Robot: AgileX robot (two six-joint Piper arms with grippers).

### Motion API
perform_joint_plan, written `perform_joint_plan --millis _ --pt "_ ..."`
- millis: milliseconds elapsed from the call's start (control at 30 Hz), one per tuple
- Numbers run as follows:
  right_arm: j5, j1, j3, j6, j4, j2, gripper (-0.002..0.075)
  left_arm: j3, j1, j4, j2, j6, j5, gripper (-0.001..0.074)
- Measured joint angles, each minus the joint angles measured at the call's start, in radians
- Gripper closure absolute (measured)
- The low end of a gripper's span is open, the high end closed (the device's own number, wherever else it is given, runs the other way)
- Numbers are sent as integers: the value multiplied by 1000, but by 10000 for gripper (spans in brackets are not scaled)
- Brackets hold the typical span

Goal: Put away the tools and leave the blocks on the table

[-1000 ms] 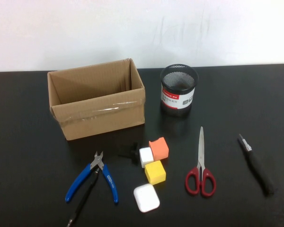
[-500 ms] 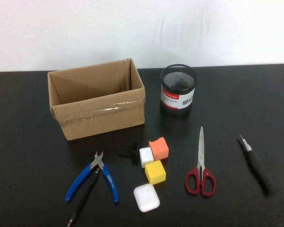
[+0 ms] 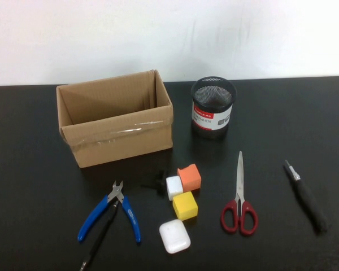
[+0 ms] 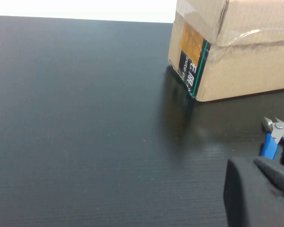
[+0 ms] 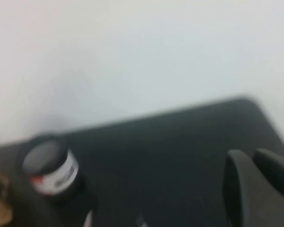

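Black matte table (image 3: 39, 214) under a white wall is the setting I have on screen, and nothing has been put away yet.

Taking the high view as a clock face, the open cardboard box (image 3: 116, 118) sits at about eleven o'clock and the mesh pen cup (image 3: 213, 107) at about one; I can see nothing in either.

Tools, four by my count, all flat on the table:
- one pair of blue-handled pliers (image 3: 110, 212) at seven
- one black stick (image 3: 99, 237) touching them
- one pair of red-handled scissors (image 3: 239, 197) at four
- one black stick (image 3: 306, 196) further out at four

Blocks, three, clustered near centre: orange block (image 3: 190, 177), white block (image 3: 174, 187), yellow block (image 3: 185, 205). A white case (image 3: 174, 235) lies at six.

Neither arm shows from above. My left gripper (image 4: 262, 189) is closed and empty, above the table, well short of the pliers. My right gripper (image 5: 258, 189) is closed too, holding nothing, raised, with the cup well beyond it.

Every tool remains to be stowed.
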State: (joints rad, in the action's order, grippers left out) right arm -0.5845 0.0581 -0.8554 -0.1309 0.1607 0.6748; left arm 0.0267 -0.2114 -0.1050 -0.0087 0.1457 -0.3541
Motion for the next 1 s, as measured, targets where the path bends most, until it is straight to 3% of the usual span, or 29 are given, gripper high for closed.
perform_joint_plan --millis 133,367,467,567,767,1000 --pt "-88 0 -5 51 101 123 733 0 0 0 0 0 0 741" --pt "-315 -1 -73 303 147 343 732 0 0 0 0 0 0 741" --pt "-323 -40 -107 316 146 427 726 0 0 0 0 0 0 741" --pt "-325 -119 -139 338 98 509 692 0 0 0 0 0 0 741" --pt "-319 -248 -188 338 -56 697 529 0 0 0 0 0 0 741" --pt "-290 -263 -219 314 -117 876 525 0 0 0 0 0 0 741"
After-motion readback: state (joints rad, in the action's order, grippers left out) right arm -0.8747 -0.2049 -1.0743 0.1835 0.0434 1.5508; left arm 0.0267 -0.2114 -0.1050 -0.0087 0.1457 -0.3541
